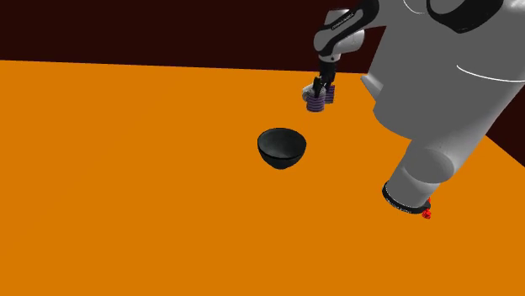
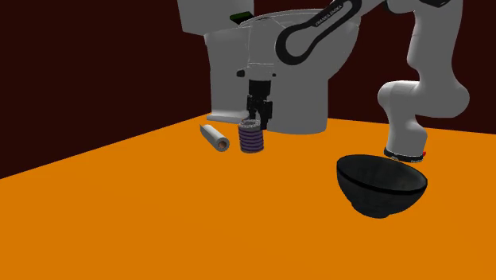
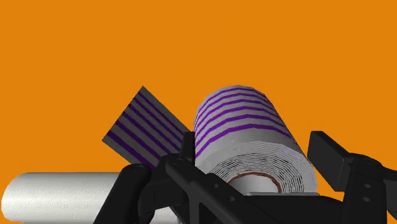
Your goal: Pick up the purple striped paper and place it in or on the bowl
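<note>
Gripping purple striped paper (image 3: 245,124) | gripper (image 3: 254,145) part-closed, fingers (image 3: 186,151) clasping roll's sides | roll axis along gripper | bowl (image 1: 282,148) well apart, sideways of gripper

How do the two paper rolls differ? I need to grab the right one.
The striped roll has purple bands, while the white roll is plain. The striped roll stands upright and the white roll lies on its side. The striped roll looks thicker and the white roll slimmer. Both are cylindrical rolls set close together.

End effector (image 2: 255,122) clasps purple-striped roll (image 2: 252,141).
</note>
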Action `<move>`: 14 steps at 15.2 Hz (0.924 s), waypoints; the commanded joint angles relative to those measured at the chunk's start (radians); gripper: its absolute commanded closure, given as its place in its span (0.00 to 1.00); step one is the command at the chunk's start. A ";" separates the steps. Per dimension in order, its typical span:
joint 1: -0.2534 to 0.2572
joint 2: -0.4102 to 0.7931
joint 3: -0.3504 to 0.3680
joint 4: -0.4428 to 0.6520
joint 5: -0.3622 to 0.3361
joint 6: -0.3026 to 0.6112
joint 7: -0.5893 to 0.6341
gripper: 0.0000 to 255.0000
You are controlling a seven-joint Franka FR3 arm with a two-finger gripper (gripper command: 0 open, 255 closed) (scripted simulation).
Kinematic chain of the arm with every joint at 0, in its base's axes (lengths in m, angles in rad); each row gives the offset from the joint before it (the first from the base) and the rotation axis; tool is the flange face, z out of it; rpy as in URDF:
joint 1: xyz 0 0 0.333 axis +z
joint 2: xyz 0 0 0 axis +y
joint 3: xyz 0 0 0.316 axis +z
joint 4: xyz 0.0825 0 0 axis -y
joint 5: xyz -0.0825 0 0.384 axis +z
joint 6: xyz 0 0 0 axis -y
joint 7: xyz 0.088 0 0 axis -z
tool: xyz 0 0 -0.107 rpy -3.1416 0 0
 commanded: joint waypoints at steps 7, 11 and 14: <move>0.002 -0.051 0.003 0.062 -0.025 -0.108 0.016 1.00; 0.003 -0.070 0.006 0.098 -0.034 -0.161 0.022 1.00; 0.004 -0.083 0.008 0.127 -0.038 -0.201 0.025 1.00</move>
